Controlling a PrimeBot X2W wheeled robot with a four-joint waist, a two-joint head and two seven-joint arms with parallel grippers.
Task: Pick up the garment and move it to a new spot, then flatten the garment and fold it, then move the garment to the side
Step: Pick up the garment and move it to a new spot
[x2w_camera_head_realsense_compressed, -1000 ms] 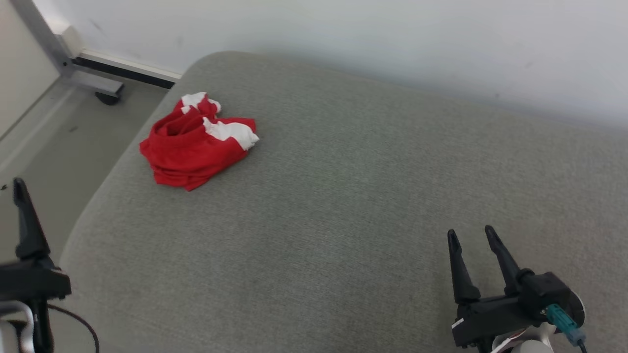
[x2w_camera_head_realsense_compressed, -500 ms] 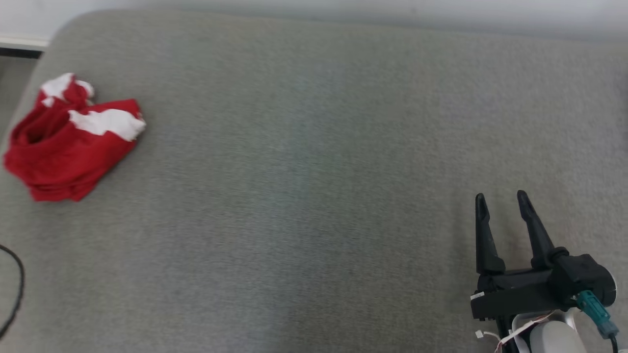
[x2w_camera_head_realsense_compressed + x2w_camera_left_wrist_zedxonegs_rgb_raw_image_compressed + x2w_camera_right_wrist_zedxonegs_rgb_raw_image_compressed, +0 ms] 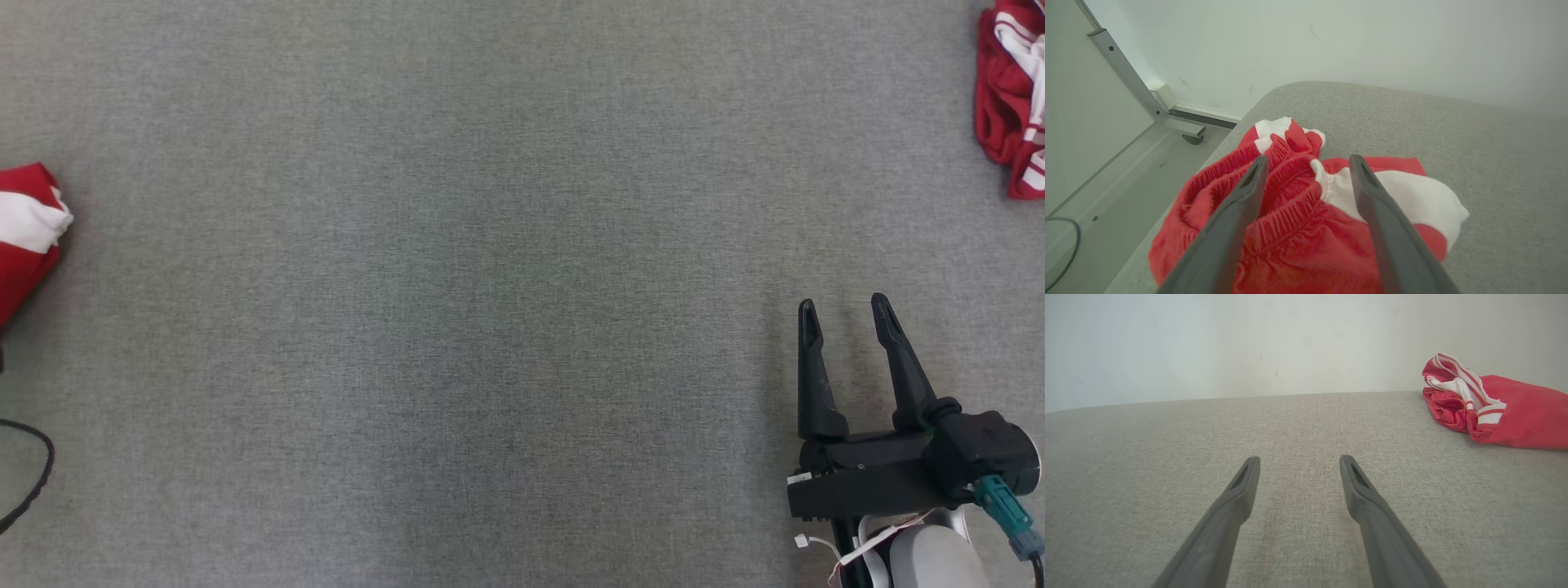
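The garment (image 3: 1298, 212), a crumpled heap of red cloth with white panels and a gathered elastic band, lies near the rounded corner of the grey cushion (image 3: 490, 286). In the left wrist view we see it right beneath the left gripper (image 3: 1308, 163). That pincer's two dark fingers are spread wide, one to each side of the bunched band, and grasp nothing. We cannot tell whether the tips touch the cloth. In the head view a red and white edge of the same garment (image 3: 24, 237) shows at the left border, with a loop of black cable (image 3: 33, 482) below it. At the lower right the right gripper (image 3: 844, 304) hangs over bare cushion, its fingers parted and empty too. The right wrist view shows that gripper (image 3: 1299, 459) with only grey weave between its tips. Farther off, at the upper right of the head view, lies a second red garment (image 3: 1008, 106) with white stripes, well apart from both pincers. Beyond the cushion stands a pale wall (image 3: 1372, 41), and to the left a grey metal frame (image 3: 1126, 73) slants down to the floor (image 3: 1106, 171).
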